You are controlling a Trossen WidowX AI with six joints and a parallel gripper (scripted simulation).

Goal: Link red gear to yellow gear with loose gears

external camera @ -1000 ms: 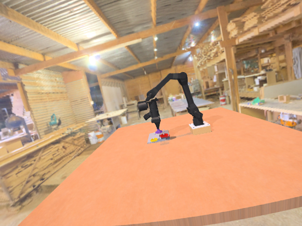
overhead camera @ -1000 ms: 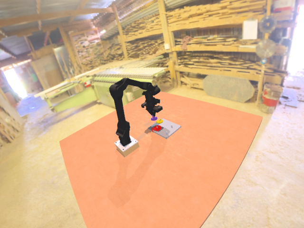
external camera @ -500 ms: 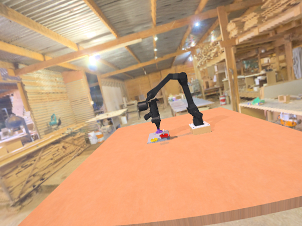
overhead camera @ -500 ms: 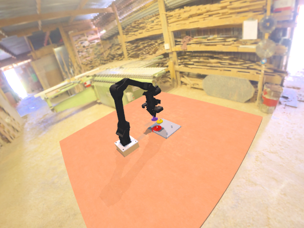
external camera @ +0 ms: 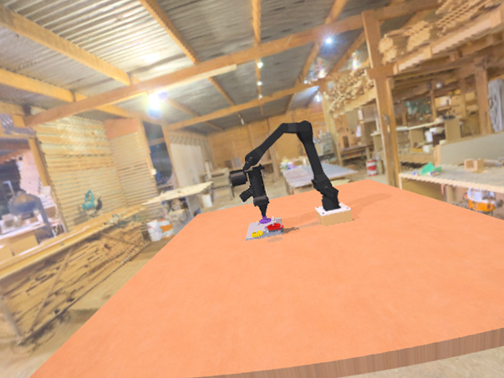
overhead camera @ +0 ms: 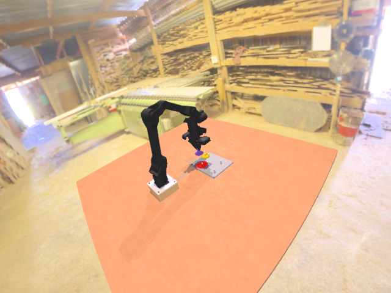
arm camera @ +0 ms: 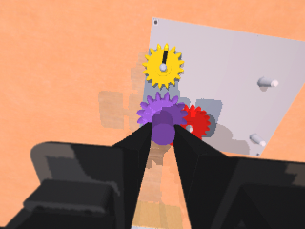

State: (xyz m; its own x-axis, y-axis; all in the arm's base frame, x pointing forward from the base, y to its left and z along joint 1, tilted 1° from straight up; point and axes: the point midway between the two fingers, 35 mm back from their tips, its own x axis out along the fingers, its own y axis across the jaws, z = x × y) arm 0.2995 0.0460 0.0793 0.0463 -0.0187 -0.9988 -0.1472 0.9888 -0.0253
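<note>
Evidently the purple toothed gear with a round upright stem (overhead camera: pixel 198 152) (external camera: pixel 264 219) (arm camera: pixel 163 114) is the piece to mind now, and it hangs from the black fingers (overhead camera: pixel 198 149) (external camera: pixel 264 215), which pinch it by that stem. It is held above the flat grey board (overhead camera: pixel 225 163) (external camera: pixel 250 230) (arm camera: pixel 224 62) that lies on the orange desk (overhead camera: pixel 220 220) (external camera: pixel 265 299) (arm camera: pixel 71 48). In the wrist view it covers part of the red toothed gear (overhead camera: pixel 202 165) (external camera: pixel 274 226) (arm camera: pixel 200 120), while the yellow toothed gear with a black stripe (overhead camera: pixel 205 155) (external camera: pixel 256 234) (arm camera: pixel 163 76) sits apart from it on its peg. Two bare pale pegs stand farther across the board.

By its look the purple gear should be light and stiff, like hard plastic, with no give under a squeeze. The stem is the right place to grip: it keeps the fingers off the teeth and above the neighbouring gears. A smooth round stem could slip or swivel, though, and a disc carried from its middle may tip if one tooth catches first. So the gear wants to be kept level, centred over a peg between red and yellow, and lowered gently. If teeth land on teeth, a slight twist should serve better than force, then a straight push until flat.
</note>
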